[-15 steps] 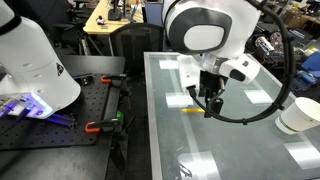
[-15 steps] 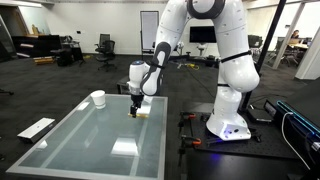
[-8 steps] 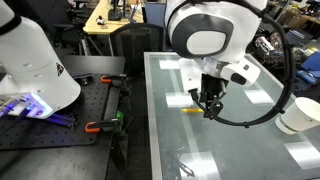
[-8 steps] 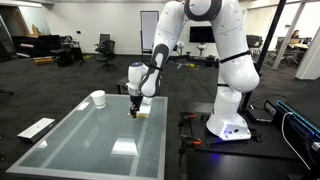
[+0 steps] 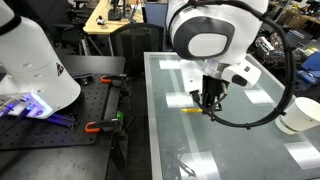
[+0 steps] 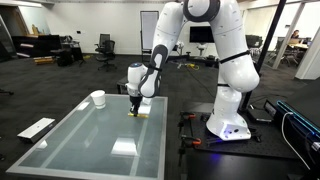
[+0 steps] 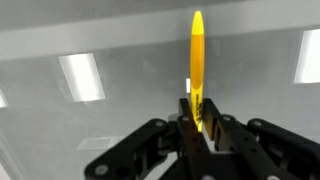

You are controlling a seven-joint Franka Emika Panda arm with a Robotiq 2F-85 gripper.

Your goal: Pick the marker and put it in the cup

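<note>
Hanging low over the glass table, the gripper points straight down at the yellow marker, near the edge on the robot's side. In the wrist view the fingers sit drawn in tight against the marker, one on each side, most of its length sticking out past them. The white cup stands well apart, at the table's far side.
</note>
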